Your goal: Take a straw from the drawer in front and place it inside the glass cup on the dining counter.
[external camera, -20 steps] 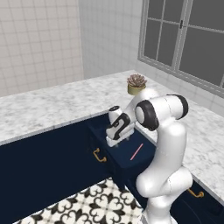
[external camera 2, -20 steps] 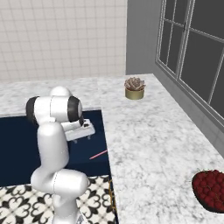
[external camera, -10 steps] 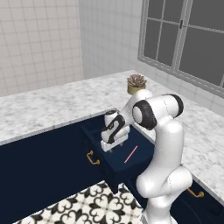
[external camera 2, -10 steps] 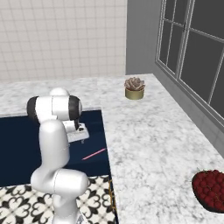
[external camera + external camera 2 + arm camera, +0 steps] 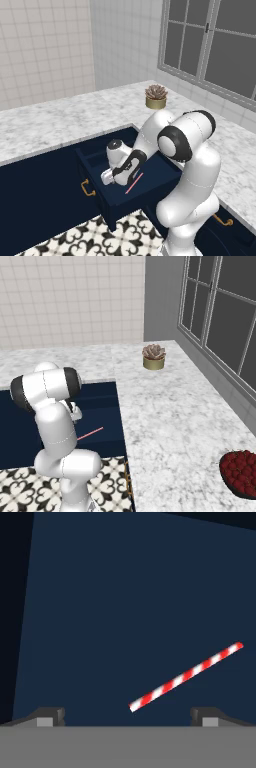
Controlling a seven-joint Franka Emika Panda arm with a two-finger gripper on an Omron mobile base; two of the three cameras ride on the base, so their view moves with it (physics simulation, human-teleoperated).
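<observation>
Pincer [image 5: 128, 714] lowered further into drawer [image 5: 155, 172], fingers spread wide, straw [image 5: 186, 675] lying untouched off toward one finger.

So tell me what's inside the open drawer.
One straw lies flat on the drawer floor, with the open tool hovering over it. The arm covers the back part in the base views, so that area cannot be checked.

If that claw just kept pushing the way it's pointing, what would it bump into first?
Most likely the navy floor of the open drawer. The gripper points down into it, fingers wide apart. The straw lies off toward one finger, so it may be touched too; depth is unclear.
</observation>
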